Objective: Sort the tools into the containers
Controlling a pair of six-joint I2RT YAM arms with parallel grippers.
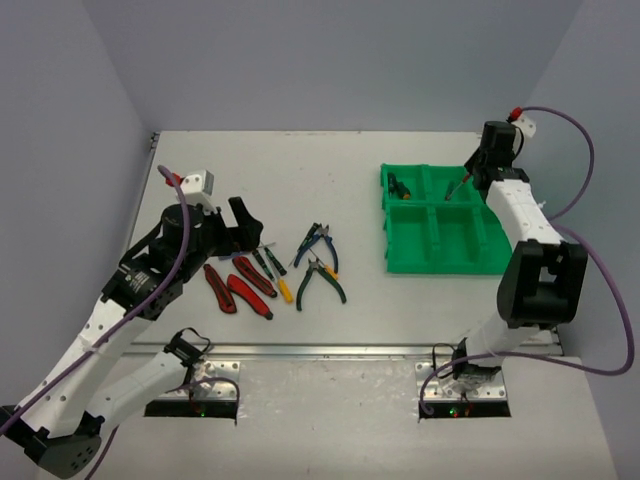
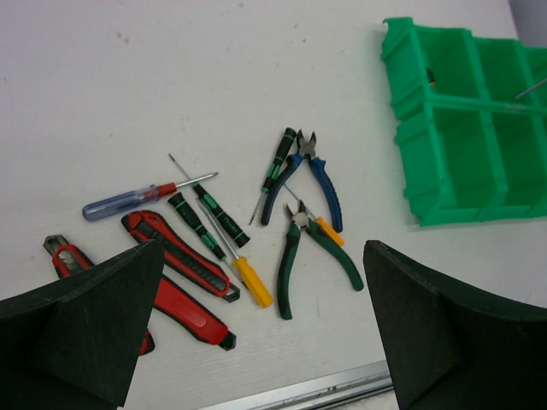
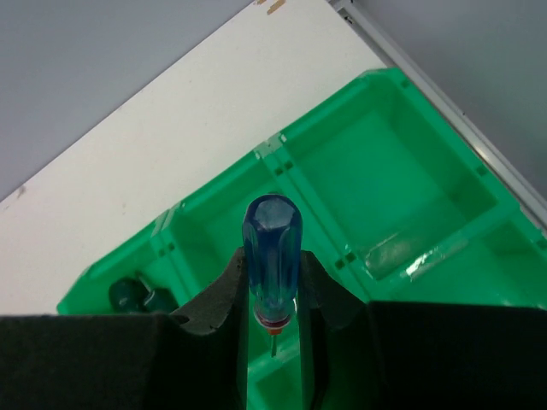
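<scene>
A white table [image 1: 330,170] is enclosed by plain grey walls. In the overhead view, a green tray [image 1: 440,266] of six compartments is seen on the right half of the table. The tools are gathered in a loose group on the left half: red cutters [image 1: 250,285], blue-handled pliers [image 1: 322,245], green-handled pliers [image 1: 325,282] and thin screwdrivers [image 1: 268,262]. The left gripper [image 1: 240,222] is held just left of that group. The right gripper [image 1: 474,178] is poised over the tray's far row, and a thin shaft is seen running from it down towards the middle compartment. A dark-handled tool [image 1: 400,187] lies in the far-left compartment.

In the left wrist view, the fingers [image 2: 85,333] are spread wide with nothing between them, above the group. A loose blue screwdriver [image 2: 120,203] with a red collar lies at the group's left edge. A yellow-handled screwdriver [image 2: 252,282] lies just beside the red cutters. The two pliers lie side by side to the right. The tray is seen at the upper right, well apart from them.

In the right wrist view, the fingers [image 3: 214,299] are clamped on the held screwdriver [image 3: 272,243]. Its clear blue handle is upright and its shaft points down into the tray. The dark-handled tool is partly seen in a compartment at the lower left.
</scene>
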